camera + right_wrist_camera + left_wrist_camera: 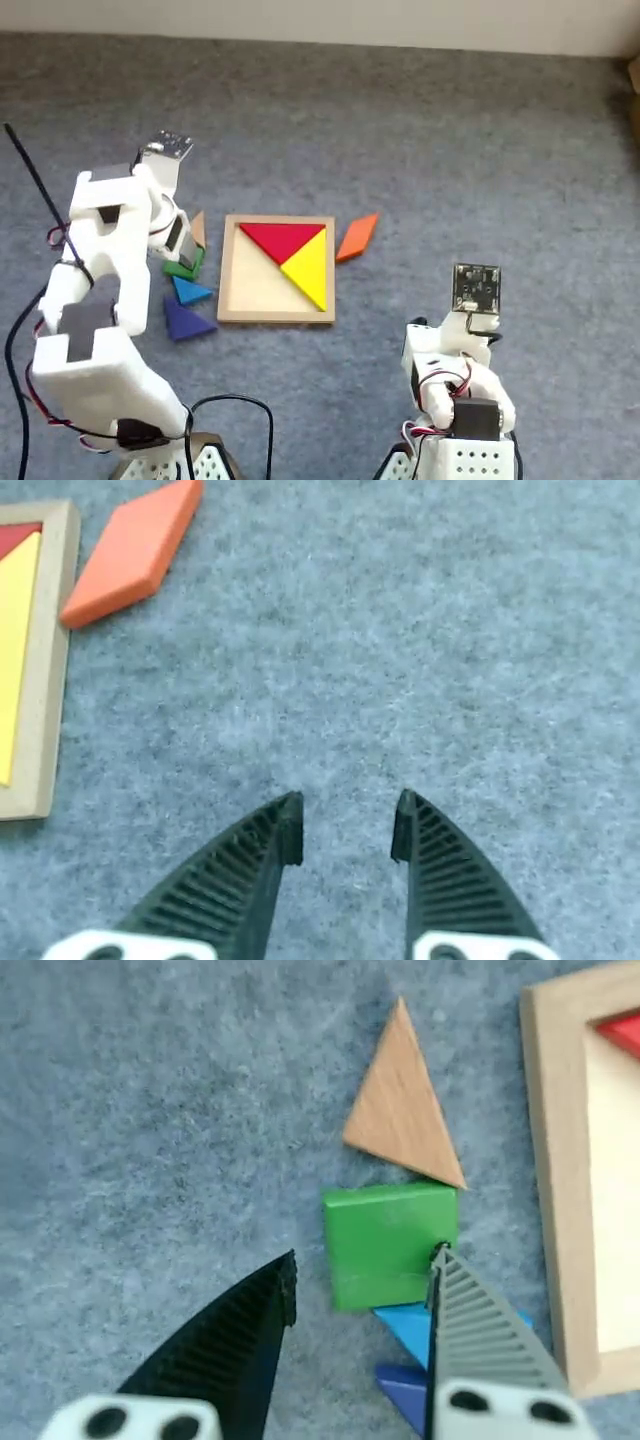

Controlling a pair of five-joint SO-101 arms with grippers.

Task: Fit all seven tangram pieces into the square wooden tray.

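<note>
Seven tangram pieces are in view: two in the square wooden tray (226, 270) and five outside it. The tray lies in the middle of the high view. Inside it, one red triangle (283, 240) sits along the upper rim and one yellow triangle (310, 270) along the right rim. Their slanted edges meet, and the tray's lower-left half is bare wood.

One orange parallelogram (357, 237) lies just beside the tray's upper right corner, outside the rim. The other four pieces cluster close along the left rim: one wooden triangle (400, 1110), one green square (385, 1240), one light blue triangle (190, 290) and one dark blue triangle (185, 320), from upper to lower in the high view.

The left gripper (365, 1256) is part open above the green square. One fingertip is at the square's edge and the other over carpet, grasping nothing. The right gripper (348, 800), at the lower right of the high view, is parted over bare grey carpet (450, 130), which lies open above and to the right of the tray.
</note>
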